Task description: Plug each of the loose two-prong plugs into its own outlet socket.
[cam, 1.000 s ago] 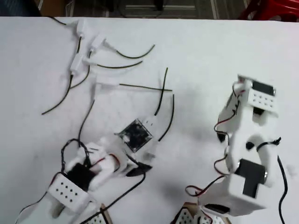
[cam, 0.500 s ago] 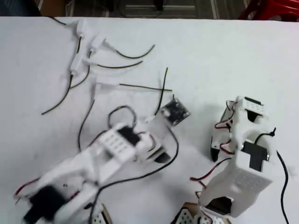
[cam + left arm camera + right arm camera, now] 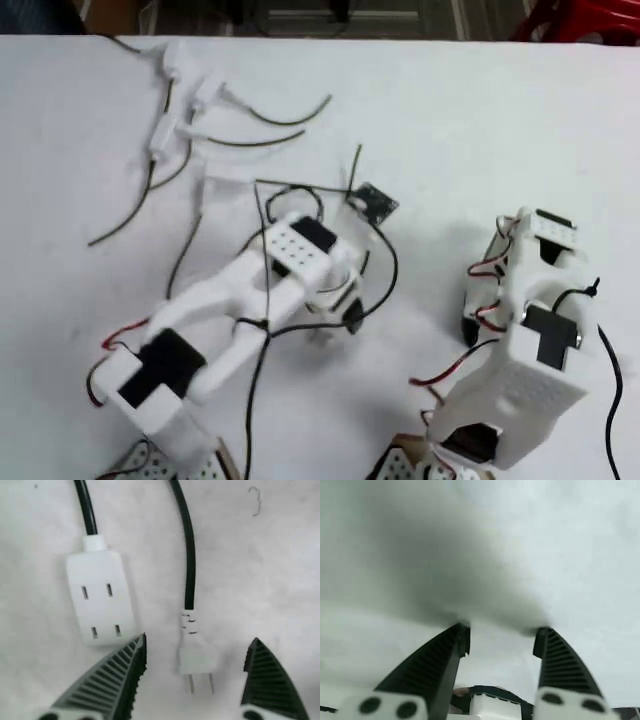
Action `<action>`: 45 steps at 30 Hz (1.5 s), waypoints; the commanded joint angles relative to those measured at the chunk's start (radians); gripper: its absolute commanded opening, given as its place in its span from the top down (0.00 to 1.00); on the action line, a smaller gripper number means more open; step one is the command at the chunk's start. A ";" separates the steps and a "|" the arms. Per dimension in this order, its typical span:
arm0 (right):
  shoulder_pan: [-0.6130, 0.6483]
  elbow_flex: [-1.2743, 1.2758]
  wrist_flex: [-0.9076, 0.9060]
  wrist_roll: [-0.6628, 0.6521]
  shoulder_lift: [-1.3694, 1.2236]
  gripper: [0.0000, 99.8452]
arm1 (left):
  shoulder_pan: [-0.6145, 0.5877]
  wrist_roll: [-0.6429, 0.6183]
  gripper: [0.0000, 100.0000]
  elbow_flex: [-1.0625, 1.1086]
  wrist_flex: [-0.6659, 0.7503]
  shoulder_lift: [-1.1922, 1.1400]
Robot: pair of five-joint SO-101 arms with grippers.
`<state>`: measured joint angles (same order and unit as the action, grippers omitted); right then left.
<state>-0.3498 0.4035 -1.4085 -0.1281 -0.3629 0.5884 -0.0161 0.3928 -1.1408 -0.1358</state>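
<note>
Left gripper (image 3: 199, 640) straddles the plug (image 3: 197, 655), jaws spread, but closing could catch the outlet (image 3: 102, 597) just beside one finger (image 3: 122, 672).

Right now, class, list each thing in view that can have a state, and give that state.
two-prong plug: unplugged, lying flat, prongs bare.
outlet socket: both slot pairs empty.
left gripper: open, holding nothing.
right gripper: open, holding nothing.

High camera looks down; wrist cameras face the table (image 3: 450, 120) closely.
</note>
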 commanded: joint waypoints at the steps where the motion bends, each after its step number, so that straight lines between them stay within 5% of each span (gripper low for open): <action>1: 0.008 0.006 0.041 -0.003 -0.027 0.83 | -0.012 -0.017 0.69 -0.040 -0.043 -0.008; 10: 0.008 0.005 0.042 -0.003 -0.027 0.83 | -0.015 -0.175 0.69 0.063 0.066 -0.010; 17: 0.008 0.006 0.048 0.035 -0.028 0.83 | -0.010 -0.181 0.69 0.063 0.063 -0.010; 25: 0.008 0.006 0.054 0.052 -0.028 0.83 | -0.012 -0.175 0.89 0.066 0.041 -0.010; 39: 0.008 0.006 0.054 0.052 -0.028 0.83 | 0.024 -0.172 0.89 0.069 -0.100 -0.010; 45: 0.008 0.006 0.054 0.052 -0.028 0.83 | 0.015 -0.011 0.80 0.072 -0.175 -0.010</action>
<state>-0.3498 0.4066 -1.3993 -0.0836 -0.3629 0.5961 -0.1066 0.4664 -1.2635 -0.1496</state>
